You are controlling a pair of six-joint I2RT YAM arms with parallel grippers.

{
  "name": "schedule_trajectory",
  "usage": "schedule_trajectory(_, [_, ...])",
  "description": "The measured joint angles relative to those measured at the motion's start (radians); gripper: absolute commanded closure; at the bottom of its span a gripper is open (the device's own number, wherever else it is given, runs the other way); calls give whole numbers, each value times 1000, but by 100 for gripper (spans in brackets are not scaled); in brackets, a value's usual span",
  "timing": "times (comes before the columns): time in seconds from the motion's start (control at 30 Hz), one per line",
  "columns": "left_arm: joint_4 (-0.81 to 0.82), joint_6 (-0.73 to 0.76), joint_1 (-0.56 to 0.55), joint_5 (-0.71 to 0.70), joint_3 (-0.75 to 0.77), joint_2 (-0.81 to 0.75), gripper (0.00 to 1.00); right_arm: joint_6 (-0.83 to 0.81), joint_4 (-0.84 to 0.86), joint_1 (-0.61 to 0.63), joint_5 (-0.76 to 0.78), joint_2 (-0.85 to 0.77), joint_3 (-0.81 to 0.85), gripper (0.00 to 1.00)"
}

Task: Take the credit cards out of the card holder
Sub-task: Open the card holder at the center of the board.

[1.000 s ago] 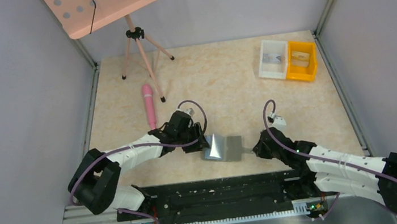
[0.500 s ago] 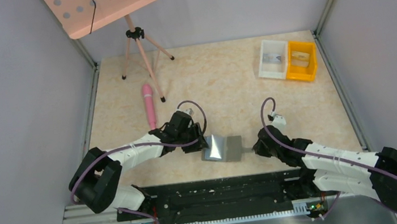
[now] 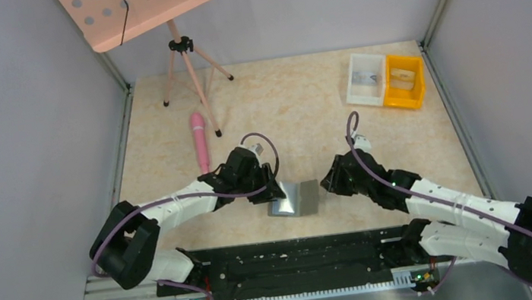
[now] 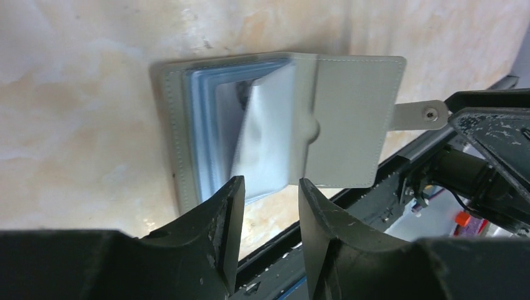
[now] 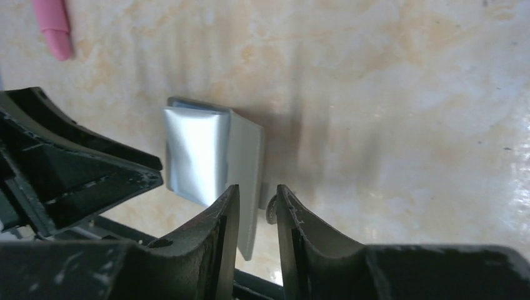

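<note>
The card holder [image 3: 296,197] lies open near the table's front edge, a grey wallet with pale blue-grey glossy sleeves [image 4: 262,137]. I cannot pick out any single card in the sleeves. My left gripper [image 3: 276,192] is at its left edge, jaws slightly apart with nothing between them [image 4: 270,197]. My right gripper [image 3: 325,186] is at its right edge. In the right wrist view the grey cover [image 5: 247,169] stands tilted up, and my right gripper [image 5: 257,200] is opening at its edge and snap tab [image 5: 271,209]. The tab also shows in the left wrist view [image 4: 425,114].
A pink pen-like stick [image 3: 200,139] lies left of centre beside a tripod [image 3: 188,68]. A white bin [image 3: 364,78] and a yellow bin [image 3: 404,81] stand at the back right. A black rail [image 3: 291,258] runs along the near edge just in front of the wallet.
My right gripper has moved left and farther back with the tab, tipping the cover up from flat. The wallet looks narrower from above. My left gripper has barely moved.
</note>
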Motion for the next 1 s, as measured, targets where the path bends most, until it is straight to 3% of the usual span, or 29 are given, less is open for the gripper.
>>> schedule_trajectory(0.33, [61,-2,-8,51,-3,-12,60,12,61,7,-129,71,89,60])
schedule_trajectory(0.67, [143,-38,-16,90,-35,-13,59,27,67,36,-139,81,151,57])
schedule_trajectory(0.83, [217,-65,-27,136,-35,-13,60,37,97,59,-154,47,164,60])
schedule_trajectory(1.0, [290,-92,-72,158,-34,24,60,34,128,93,-165,26,184,71])
